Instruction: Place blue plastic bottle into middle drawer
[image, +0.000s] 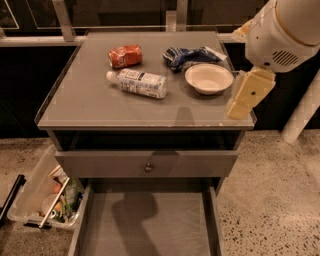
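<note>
Up at the right, the arm (282, 30) runs off the top and right edges, so its upper reach is out of sight. Its cream hand (243, 97) hangs over the tabletop's (90, 95) right edge, just behind the front corner. Down below, the middle drawer (150, 225) is cut by the bottom edge, its front wall unseen. The blue plastic bottle's (137, 83) label print is too small to read. On the floor at left, the clear bin (27, 195) slips partly behind the drawer's side wall, its contents a jumble too small to name.
</note>
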